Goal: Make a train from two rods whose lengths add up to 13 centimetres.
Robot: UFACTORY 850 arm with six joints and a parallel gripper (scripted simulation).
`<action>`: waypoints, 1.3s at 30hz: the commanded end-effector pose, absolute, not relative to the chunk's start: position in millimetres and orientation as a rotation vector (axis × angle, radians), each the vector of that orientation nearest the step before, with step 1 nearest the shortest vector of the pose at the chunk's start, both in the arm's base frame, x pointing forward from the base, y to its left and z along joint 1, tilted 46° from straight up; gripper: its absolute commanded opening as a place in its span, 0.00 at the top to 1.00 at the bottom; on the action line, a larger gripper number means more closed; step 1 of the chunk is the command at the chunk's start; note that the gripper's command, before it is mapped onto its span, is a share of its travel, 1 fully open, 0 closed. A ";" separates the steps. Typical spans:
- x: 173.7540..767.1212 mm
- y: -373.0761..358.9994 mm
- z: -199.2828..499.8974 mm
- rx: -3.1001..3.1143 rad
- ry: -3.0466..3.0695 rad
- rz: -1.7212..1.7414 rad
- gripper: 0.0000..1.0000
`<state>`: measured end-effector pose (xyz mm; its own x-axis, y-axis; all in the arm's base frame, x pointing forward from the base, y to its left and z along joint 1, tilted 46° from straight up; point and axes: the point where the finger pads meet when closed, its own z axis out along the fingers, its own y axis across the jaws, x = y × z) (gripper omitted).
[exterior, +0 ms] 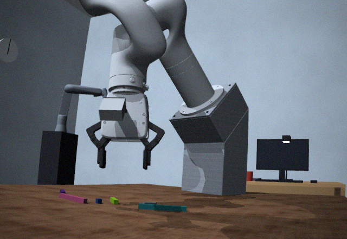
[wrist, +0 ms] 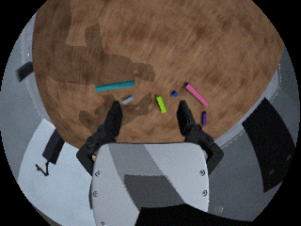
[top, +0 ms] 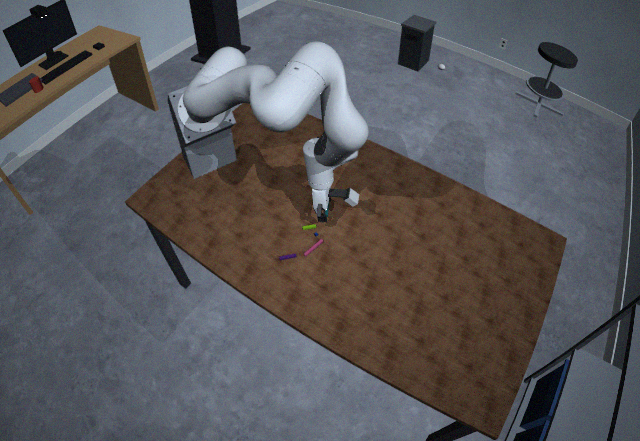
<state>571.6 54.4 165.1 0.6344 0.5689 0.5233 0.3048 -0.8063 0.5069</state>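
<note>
My gripper point(top: 321, 215) point(exterior: 123, 164) point(wrist: 150, 106) is open and empty, hanging a little above the wooden table point(top: 439, 296) point(exterior: 252, 222) point(wrist: 157, 25). The rods lie flat below and in front of it. A turquoise rod point(exterior: 162, 207) point(wrist: 116, 86) lies with a short grey rod point(exterior: 150, 202) point(wrist: 128, 98) close beside it. In the top view the gripper mostly hides both. A lime rod point(top: 309, 227) point(exterior: 114, 200) point(wrist: 161, 104), a tiny blue rod point(top: 315, 234) point(exterior: 98, 200) point(wrist: 175, 93), a long pink rod point(top: 313, 247) point(exterior: 72, 198) point(wrist: 196, 94) and a purple rod point(top: 287, 257) point(exterior: 62, 191) point(wrist: 205, 117) lie apart from each other.
The robot's grey base block point(top: 206, 152) point(exterior: 216, 157) stands at the table's back corner. A desk with a monitor point(top: 41, 30) point(exterior: 282, 154), a black speaker box point(top: 416, 41) and a stool point(top: 553, 64) stand on the floor away from the table.
</note>
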 end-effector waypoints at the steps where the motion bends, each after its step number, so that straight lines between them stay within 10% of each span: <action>1: 559.2 34.7 152.9 2.394 0.824 0.890 0.00; 39: 535.6 4.1 133.7 2.254 1.030 0.748 0.00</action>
<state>535.5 4.0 133.4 0.5526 0.7930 0.2566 0.4894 -0.5579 0.6703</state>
